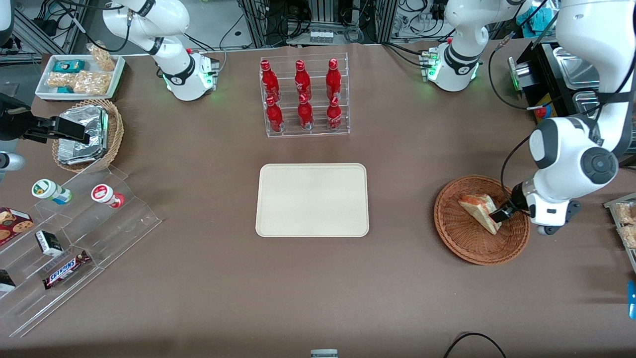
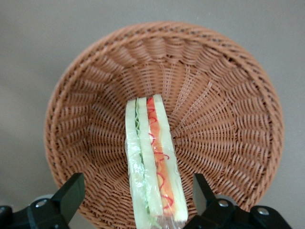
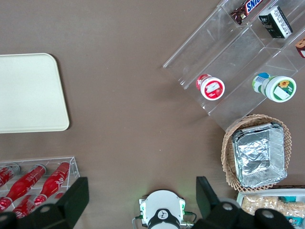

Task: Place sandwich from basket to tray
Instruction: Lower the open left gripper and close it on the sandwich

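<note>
Wicker basket toward the working arm's end, sandwich lying inside, gripper low over it, fingers spread wide either side, cream tray well apart

Sandwich in the basket, tray bare

The wedge sandwich lies in the brown wicker basket; the cream tray sits well apart, flat.

Red bottles: six in a clear rack, upper centre.
Foil packs: in a tan basket, left edge.
Snickers bar: lower left, on clear stepped shelf.
</note>
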`<state>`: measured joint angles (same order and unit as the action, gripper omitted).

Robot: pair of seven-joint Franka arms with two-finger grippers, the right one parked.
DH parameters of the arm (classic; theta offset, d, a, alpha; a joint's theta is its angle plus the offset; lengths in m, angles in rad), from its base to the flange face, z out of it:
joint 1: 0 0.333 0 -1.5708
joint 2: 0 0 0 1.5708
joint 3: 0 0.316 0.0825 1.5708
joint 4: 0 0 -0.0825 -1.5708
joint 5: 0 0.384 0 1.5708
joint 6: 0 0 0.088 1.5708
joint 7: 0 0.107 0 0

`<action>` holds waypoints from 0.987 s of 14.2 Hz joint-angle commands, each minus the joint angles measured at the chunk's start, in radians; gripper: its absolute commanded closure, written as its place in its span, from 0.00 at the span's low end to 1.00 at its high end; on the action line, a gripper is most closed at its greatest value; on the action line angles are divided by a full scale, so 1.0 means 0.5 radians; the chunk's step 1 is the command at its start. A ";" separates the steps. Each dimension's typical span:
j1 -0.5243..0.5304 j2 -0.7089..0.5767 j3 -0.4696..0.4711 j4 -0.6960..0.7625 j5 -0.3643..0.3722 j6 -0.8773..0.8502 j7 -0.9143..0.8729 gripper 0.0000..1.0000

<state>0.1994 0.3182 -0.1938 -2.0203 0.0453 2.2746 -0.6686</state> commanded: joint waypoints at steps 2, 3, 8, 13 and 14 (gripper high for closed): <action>-0.021 0.026 -0.002 -0.086 -0.005 0.142 -0.074 0.00; -0.031 0.035 0.001 -0.086 -0.005 0.148 -0.098 0.00; -0.083 0.106 0.001 -0.086 -0.005 0.163 -0.196 0.00; -0.080 0.118 0.001 -0.095 -0.005 0.163 -0.264 0.13; -0.080 0.118 0.001 -0.095 -0.005 0.163 -0.267 0.33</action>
<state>0.1623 0.3850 -0.1950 -2.0558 0.0453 2.3367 -0.7822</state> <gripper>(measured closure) 0.040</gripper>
